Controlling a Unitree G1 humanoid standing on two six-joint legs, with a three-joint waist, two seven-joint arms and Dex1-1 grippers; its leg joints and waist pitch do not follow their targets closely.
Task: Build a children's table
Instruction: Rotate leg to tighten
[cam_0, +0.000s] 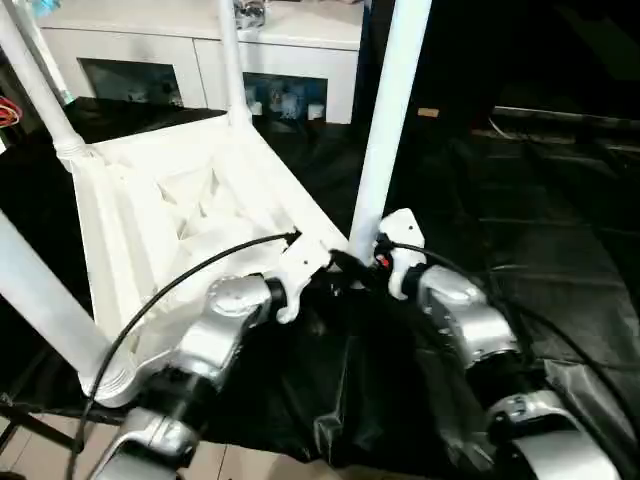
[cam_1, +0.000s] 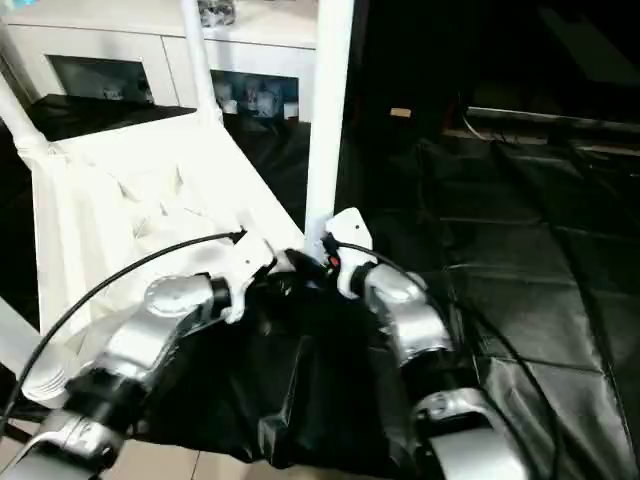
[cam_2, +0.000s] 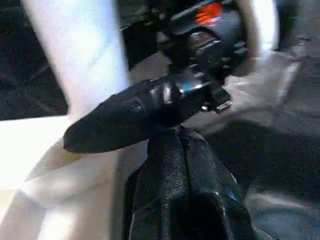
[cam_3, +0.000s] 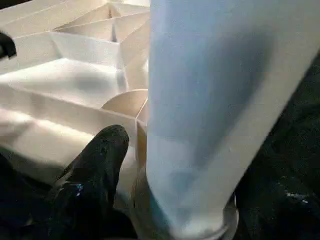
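Tabletop (cam_0: 180, 210) upturned; both hands at nearest leg (cam_0: 385, 130), grip seemingly indiscernible.

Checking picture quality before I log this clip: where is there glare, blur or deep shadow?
Left wrist view: the white tapered tube leg is overexposed and everything looks soft. Right wrist view: the same leg is blurred and shaded bluish. Left eye view: the black plastic sheet throws glossy highlights; the background is dark.

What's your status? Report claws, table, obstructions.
Both claws at the near leg's base, grip unclear. Tabletop upside down on black sheet, four legs standing in corners. Cabinet behind.
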